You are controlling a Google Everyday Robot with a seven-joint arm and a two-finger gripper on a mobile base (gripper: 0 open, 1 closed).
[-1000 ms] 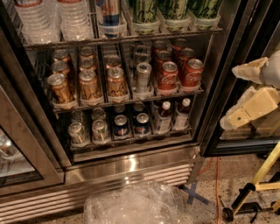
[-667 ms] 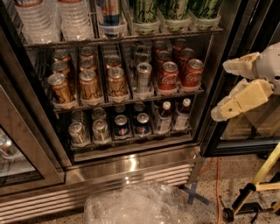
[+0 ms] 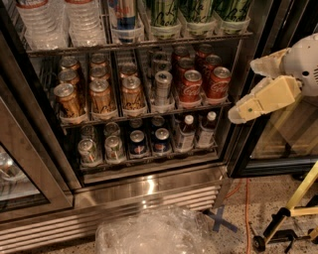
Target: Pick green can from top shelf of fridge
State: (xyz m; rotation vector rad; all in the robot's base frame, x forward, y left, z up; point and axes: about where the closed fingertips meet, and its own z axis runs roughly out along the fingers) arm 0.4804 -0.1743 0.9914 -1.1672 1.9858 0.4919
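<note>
Three green cans stand side by side at the upper edge, cut off at the top: one (image 3: 164, 12), one (image 3: 198, 10) and one (image 3: 233, 9). They sit in clear trays on the top shelf (image 3: 74, 49), a grey wire rack with a thin front rail. The fridge (image 3: 149, 191) stands open, its steel base and vent below. My gripper (image 3: 247, 90), with cream fingers (image 3: 268, 96), hangs open and empty at the right. It is in front of the black door frame, below and to the right of the green cans.
A blue-and-silver can (image 3: 125, 12) and water bottles (image 3: 49, 20) share the top shelf. Brown cans (image 3: 99, 94) and red cola cans (image 3: 191, 84) fill the middle shelf. A crumpled plastic sheet (image 3: 149, 233) lies on the floor, and a yellow stand (image 3: 298, 198) is at the right.
My gripper has moved left, closer to the fridge opening. The cans and shelves have not moved.
</note>
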